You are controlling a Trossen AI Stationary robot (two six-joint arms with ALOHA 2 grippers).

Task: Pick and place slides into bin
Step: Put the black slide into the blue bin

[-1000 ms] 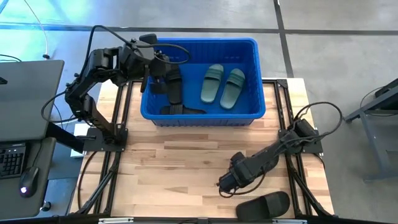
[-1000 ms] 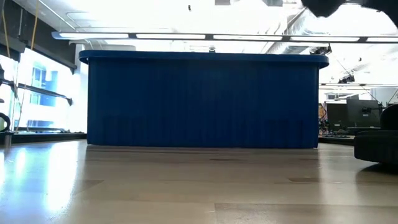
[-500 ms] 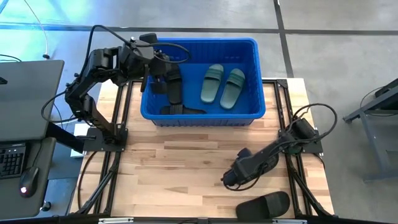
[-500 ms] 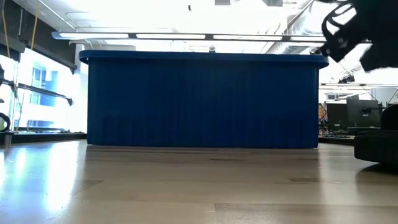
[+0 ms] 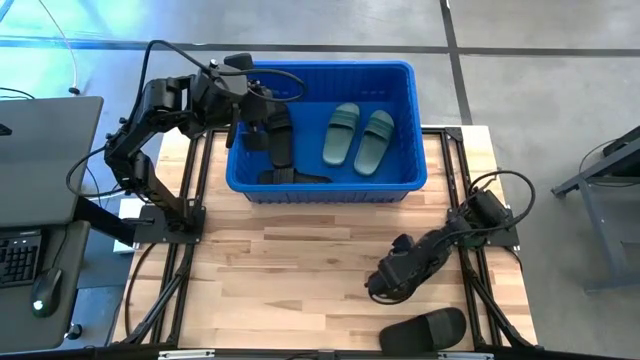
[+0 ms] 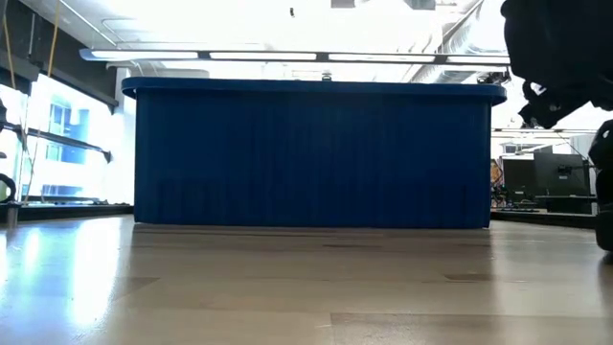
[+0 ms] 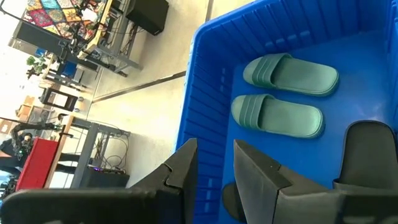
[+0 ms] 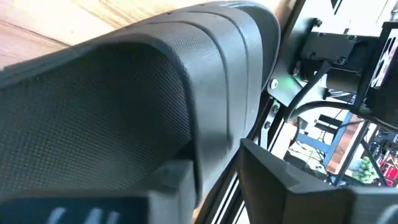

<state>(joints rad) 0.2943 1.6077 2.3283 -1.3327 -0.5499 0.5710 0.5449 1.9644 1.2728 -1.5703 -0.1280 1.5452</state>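
The blue bin (image 5: 330,182) stands at the table's far side. In it lie two green slides (image 5: 358,136) side by side and black slides (image 5: 278,140) at its left end. My left gripper (image 5: 258,112) hovers over the bin's left end, open by a narrow gap and empty (image 7: 214,155). One black slide (image 5: 425,328) lies on the table by the near edge. My right gripper (image 5: 380,288) is low beside that slide, open. The slide's ribbed strap (image 8: 124,93) fills the right wrist view. My right gripper has its fingers (image 8: 273,180) close against the black slide's strap edge (image 8: 214,124), which runs down into the gap between them. I cannot tell whether they touch it.
A laptop and keyboard (image 5: 30,170) sit on a desk left of the table. Black frame rails (image 5: 470,250) run along the table's right and left sides. Bare wood (image 5: 290,260) lies between the bin and the near edge.
My right gripper has moved toward the table's right edge and come down to the black slide on the table. In the low view it now reaches lower at the top right of the picture.
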